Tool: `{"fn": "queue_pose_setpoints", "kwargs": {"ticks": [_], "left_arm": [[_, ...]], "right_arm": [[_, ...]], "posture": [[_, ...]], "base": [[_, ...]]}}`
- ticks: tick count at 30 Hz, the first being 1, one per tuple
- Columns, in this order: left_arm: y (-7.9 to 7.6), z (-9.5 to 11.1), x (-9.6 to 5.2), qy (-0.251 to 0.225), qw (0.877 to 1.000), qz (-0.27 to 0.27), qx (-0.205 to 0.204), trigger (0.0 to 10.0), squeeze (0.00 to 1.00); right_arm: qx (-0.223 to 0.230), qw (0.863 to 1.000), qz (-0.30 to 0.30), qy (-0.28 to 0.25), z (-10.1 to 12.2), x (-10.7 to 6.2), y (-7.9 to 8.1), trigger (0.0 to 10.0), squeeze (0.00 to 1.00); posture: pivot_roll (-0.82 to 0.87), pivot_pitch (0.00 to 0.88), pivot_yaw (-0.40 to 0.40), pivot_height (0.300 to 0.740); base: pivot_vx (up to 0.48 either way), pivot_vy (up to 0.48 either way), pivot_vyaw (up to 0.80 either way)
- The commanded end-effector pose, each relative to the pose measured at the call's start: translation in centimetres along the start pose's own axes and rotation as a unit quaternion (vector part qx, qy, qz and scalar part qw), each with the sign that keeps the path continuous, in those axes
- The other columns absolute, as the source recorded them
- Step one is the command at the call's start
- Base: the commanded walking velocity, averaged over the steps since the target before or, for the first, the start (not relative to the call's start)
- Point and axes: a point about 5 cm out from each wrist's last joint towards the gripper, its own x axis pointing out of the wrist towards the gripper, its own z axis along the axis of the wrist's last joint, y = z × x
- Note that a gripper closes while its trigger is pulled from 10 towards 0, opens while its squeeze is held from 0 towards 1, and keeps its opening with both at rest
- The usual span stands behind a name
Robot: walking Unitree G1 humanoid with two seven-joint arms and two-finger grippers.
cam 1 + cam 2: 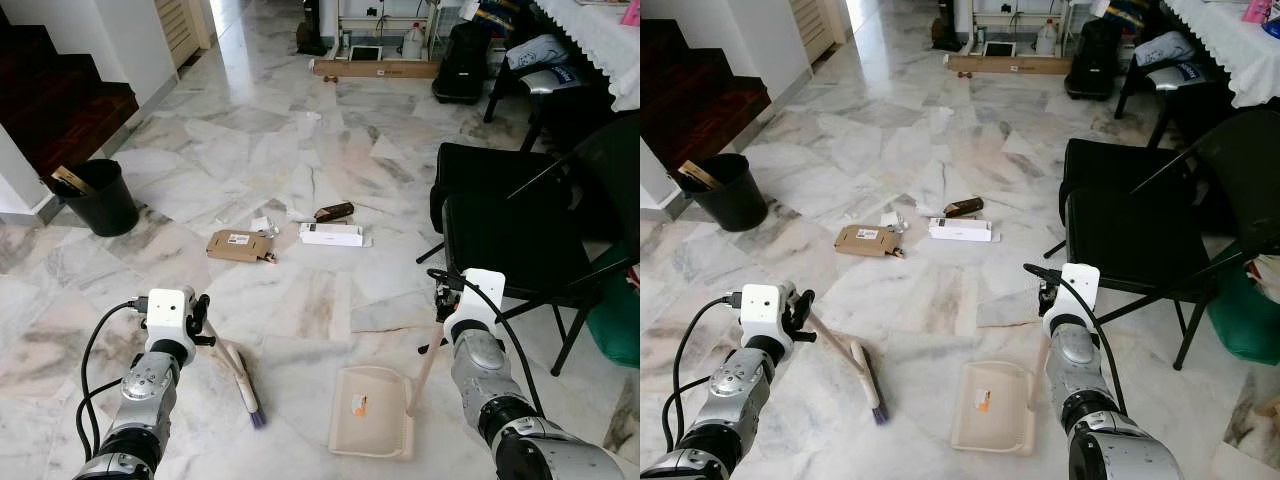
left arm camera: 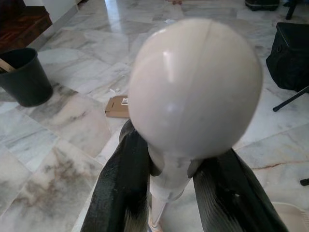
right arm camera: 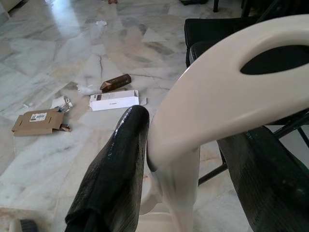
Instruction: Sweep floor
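Litter (image 1: 330,234) lay ahead on the floor (image 1: 300,150); left pincer (image 2: 169,179) gripped the brush (image 1: 243,378), right pincer (image 3: 181,159) stood open around the dustpan (image 1: 372,412) handle, both poised for sweeping.

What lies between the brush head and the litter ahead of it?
Nothing visible. Bare marble separates the brush, held by the left gripper, from the flattened cardboard box, white box and brown packet. The dustpan sits beside it.

Left gripper (image 2: 166,183) clamped round broom handle (image 2: 193,96), low over marble floor (image 1: 300,150). Right gripper (image 3: 188,169) open round dustpan handle (image 3: 217,92), arm bent forward above same floor.
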Motion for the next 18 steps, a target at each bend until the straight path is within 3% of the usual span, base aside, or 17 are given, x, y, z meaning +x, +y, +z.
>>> {"fn": "queue_pose_setpoints", "kwargs": {"ticks": [1,18], "left_arm": [[0.64,0.13,-0.13,-0.002,1.000,0.006,0.006,10.0,0.00],[0.43,0.04,-0.12,0.000,1.000,0.005,0.004,10.0,0.00]], "right_arm": [[0.007,1.000,0.004,-0.001,0.06,0.01,0.37,0.0,0.00],[0.002,1.000,0.010,-0.009,0.13,-0.04,0.38,0.0,0.00]], "posture": [[0.05,0.050,0.079,0.740],[0.05,0.047,0.075,0.740]], "base": [[0.000,0.000,0.00],[0.000,0.000,0.00]]}}
